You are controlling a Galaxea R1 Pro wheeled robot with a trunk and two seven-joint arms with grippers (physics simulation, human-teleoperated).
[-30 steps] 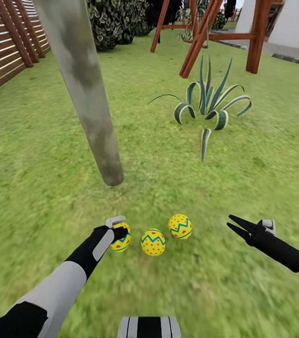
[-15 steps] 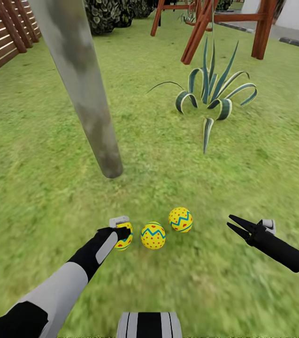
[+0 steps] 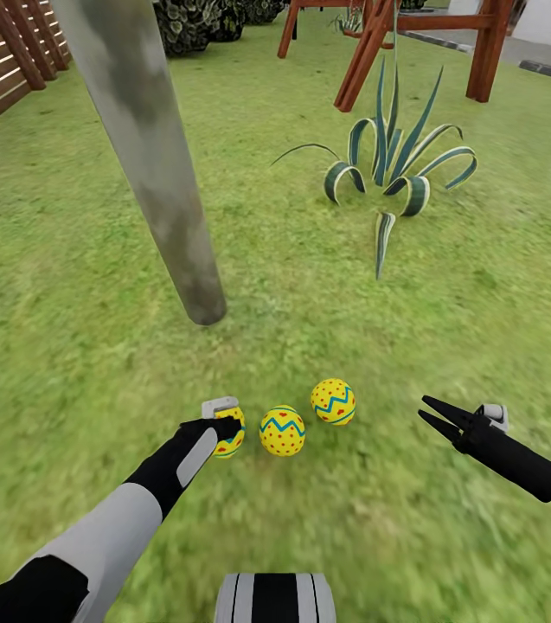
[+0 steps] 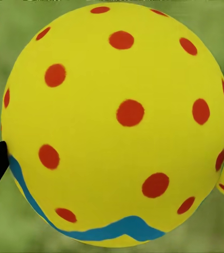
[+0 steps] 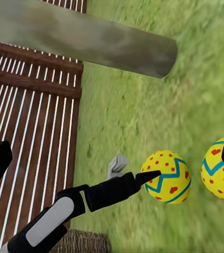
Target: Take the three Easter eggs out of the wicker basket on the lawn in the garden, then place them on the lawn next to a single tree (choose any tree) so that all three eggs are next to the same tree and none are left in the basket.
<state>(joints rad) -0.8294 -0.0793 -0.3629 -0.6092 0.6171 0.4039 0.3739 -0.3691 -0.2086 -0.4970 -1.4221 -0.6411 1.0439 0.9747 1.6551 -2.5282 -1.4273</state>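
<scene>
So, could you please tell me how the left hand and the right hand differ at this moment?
The left hand is closed around the leftmost Easter egg, down at the lawn; the right hand holds nothing. The left hand's fingers sit either side of that egg, while the right hand's fingers are spread open. The left hand is beside the other two eggs; the right hand stands apart from them. Both are black, on grey-and-black arms.

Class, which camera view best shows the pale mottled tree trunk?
The head view: the grey-green mottled trunk rises from the green lawn, base visible. The right wrist view shows a blurred stretch; the left wrist view adds nothing.
</scene>
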